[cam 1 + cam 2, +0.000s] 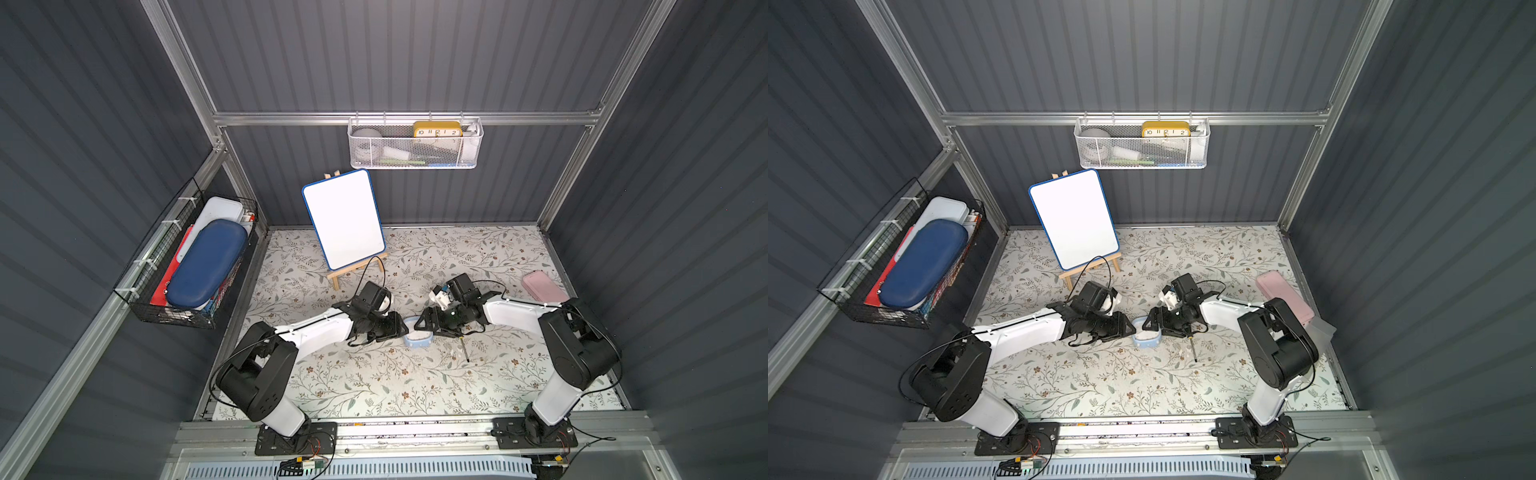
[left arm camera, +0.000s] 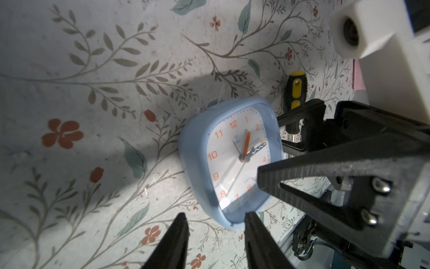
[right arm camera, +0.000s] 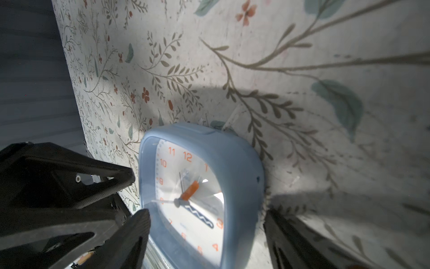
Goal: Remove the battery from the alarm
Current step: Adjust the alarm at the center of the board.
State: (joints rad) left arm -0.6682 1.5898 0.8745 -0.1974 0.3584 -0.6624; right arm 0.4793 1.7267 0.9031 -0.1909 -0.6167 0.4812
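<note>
The alarm [image 1: 417, 340] [image 1: 1147, 338] is a light-blue clock with a white dial and an orange hand. It lies dial up on the floral mat, between my two grippers. My left gripper [image 2: 216, 216] [image 1: 404, 329] is open at the clock's left side, with one corner of the alarm [image 2: 232, 163] reaching between its fingertips. My right gripper [image 3: 207, 213] [image 1: 430, 328] is open and straddles the alarm [image 3: 197, 198]. One finger is at the dial-side rim and the other a sliver off the far side. The battery is hidden.
A black-and-yellow screwdriver [image 1: 464, 351] [image 2: 294, 97] lies just right of the alarm. A whiteboard on an easel [image 1: 343, 220] stands at the back, and a pink case [image 1: 542, 284] lies at the far right. A white basket [image 1: 415, 158] holding a yellow clock [image 1: 436, 129] hangs on the back wall. A black wire basket [image 1: 137, 307] hangs on the left wall.
</note>
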